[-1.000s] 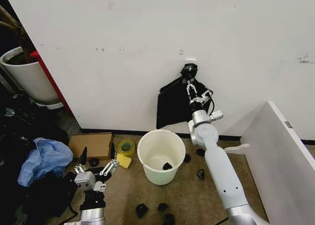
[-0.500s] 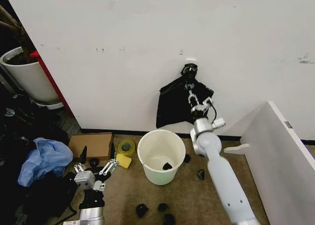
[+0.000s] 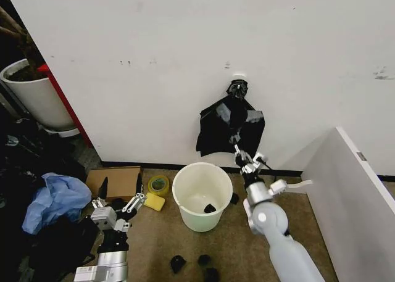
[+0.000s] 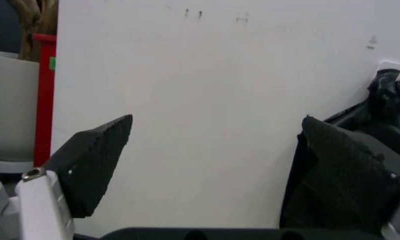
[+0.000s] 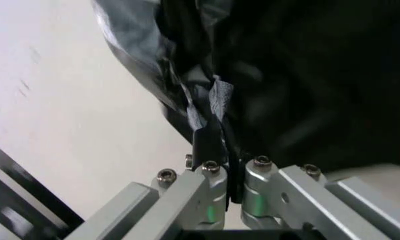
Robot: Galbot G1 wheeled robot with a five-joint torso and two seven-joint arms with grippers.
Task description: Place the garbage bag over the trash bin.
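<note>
Against the wall, at 12 o'clock from the bin: the garbage bag (image 3: 225,129), black and glossy, hangs from a hook (image 3: 237,84) and spreads wider than the bin below it.
Bag, close up: in the right wrist view the garbage bag (image 5: 293,75) shows as crinkled black film with a bunched fold running down between the fingers.
Trash bin: the trash bin (image 3: 201,195), cream-white and round, stands upright on the carpet floor (image 3: 154,245) just below the bag's lower edge, with a small dark scrap (image 3: 210,208) lying inside on its bottom.
Right hand: the right hand (image 3: 242,155) reaches up at about 2 o'clock from the bin, at the bag's lower edge; the right wrist view shows the right hand (image 5: 235,192) with fingers pressed together on a strip of the bag's film.
Left hand: the left hand (image 3: 118,207) is held up at about 9 o'clock from the bin, well above the floor, its dark fingertips spread apart and holding nothing; the left wrist view shows its black pads (image 4: 93,160) wide apart before the white wall (image 4: 207,100).
Floor, 9 to 10 o'clock of the bin: a yellow tape roll (image 3: 158,184), a cardboard box (image 3: 114,181) and, farther out, a light blue plastic bag (image 3: 55,199).
Far corner, 10 o'clock: a large white plant pot (image 3: 37,97).
Floor, 6 o'clock: small black scraps (image 3: 178,263) lie scattered.
</note>
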